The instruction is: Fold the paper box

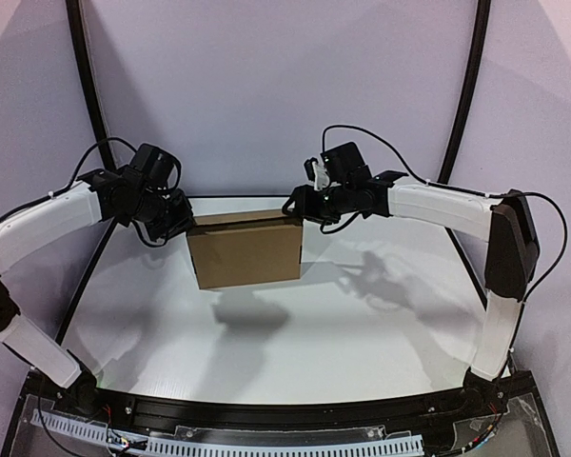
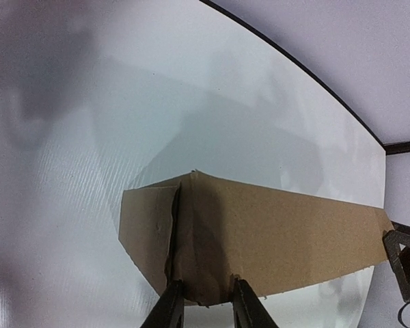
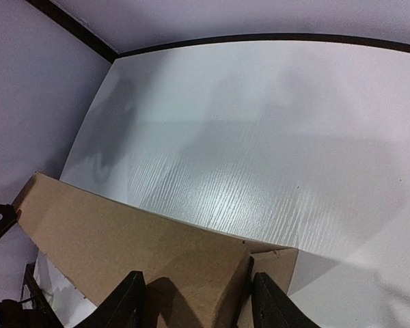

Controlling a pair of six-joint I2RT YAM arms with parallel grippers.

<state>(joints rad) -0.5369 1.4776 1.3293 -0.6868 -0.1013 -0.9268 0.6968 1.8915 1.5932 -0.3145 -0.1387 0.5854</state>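
The paper box (image 1: pixel 246 249) is a plain brown cardboard box, folded into a shallow closed shape. It hangs in the air above the white table (image 1: pixel 362 324) and casts a shadow below. My left gripper (image 1: pixel 183 227) is shut on its left end. In the left wrist view the fingers (image 2: pixel 167 307) straddle that end wall of the box (image 2: pixel 273 232), beside a side flap with a dark slit. My right gripper (image 1: pixel 300 211) is shut on the right end. In the right wrist view its fingers (image 3: pixel 126 304) hold the box's corner (image 3: pixel 123 239).
The table's black curved rim (image 1: pixel 95 257) runs round the left, back and right. Pale walls close in behind. The arms' black base rail (image 1: pixel 285 414) lies along the near edge. The right gripper's tip (image 2: pixel 406 270) shows past the box's far end in the left wrist view.
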